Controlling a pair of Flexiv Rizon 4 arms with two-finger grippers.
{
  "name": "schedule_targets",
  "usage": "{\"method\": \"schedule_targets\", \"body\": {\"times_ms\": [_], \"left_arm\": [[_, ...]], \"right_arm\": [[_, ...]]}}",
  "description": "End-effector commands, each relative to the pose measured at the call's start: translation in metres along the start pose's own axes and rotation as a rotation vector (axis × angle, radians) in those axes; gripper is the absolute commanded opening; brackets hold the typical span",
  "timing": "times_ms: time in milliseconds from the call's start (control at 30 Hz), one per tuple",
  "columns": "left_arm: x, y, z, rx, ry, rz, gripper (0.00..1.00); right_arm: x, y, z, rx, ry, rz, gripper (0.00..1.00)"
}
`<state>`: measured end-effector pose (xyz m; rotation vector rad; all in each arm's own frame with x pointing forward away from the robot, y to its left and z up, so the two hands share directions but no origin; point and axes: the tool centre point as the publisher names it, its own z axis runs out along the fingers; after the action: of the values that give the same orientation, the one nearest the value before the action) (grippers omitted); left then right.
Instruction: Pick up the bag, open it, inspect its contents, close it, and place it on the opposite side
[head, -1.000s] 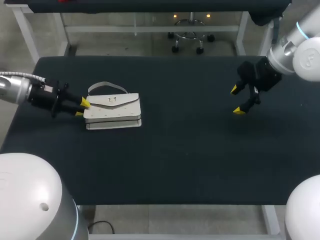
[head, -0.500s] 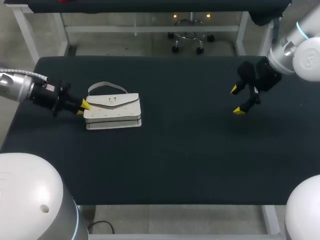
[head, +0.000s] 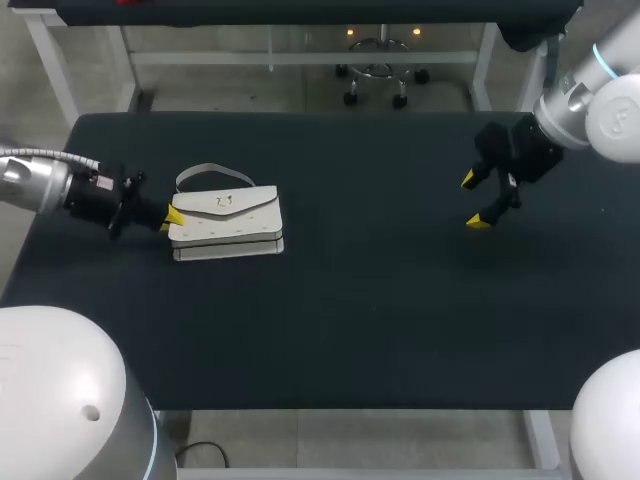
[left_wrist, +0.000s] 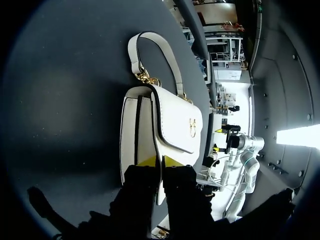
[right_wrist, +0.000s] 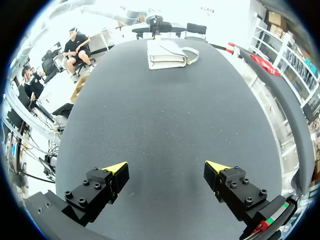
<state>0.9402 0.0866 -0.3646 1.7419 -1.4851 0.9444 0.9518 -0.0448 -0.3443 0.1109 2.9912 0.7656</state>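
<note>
bag lies flat, its end nipped in left pincer, right pincer spread wide, well apart

**Left tool closes on the bag's end**

A second ago the left tool stood with its two yellow tips spread apart at the end of the white bag. Since then the tips have drawn together step by step, and the arm has edged slightly toward the bag. Now, in the left wrist view, they sit nearly side by side, pinching that end's thin edge.
</note>
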Motion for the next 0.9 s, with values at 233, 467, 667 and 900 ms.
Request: {"method": "schedule_targets", "body": {"times_ms": [233,467,667,900], "left_arm": [[0.008,-0.004,0.023,-0.133,-0.001,0.074,0.0],[0.028,-0.006,0.055,-0.149,0.011,0.129,0.0],[0.042,0.003,0.09,-0.163,0.023,0.143,0.0],[0.061,0.016,0.124,-0.15,0.04,0.148,0.0]], "right_arm": [[0.0,-0.001,0.001,-0.003,-0.001,-0.001,1.0],[0.0,-0.001,0.001,-0.003,-0.001,-0.001,1.0],[0.0,-0.001,0.001,-0.003,-0.001,-0.001,1.0],[0.0,-0.001,0.001,-0.003,-0.001,-0.001,1.0]]}}
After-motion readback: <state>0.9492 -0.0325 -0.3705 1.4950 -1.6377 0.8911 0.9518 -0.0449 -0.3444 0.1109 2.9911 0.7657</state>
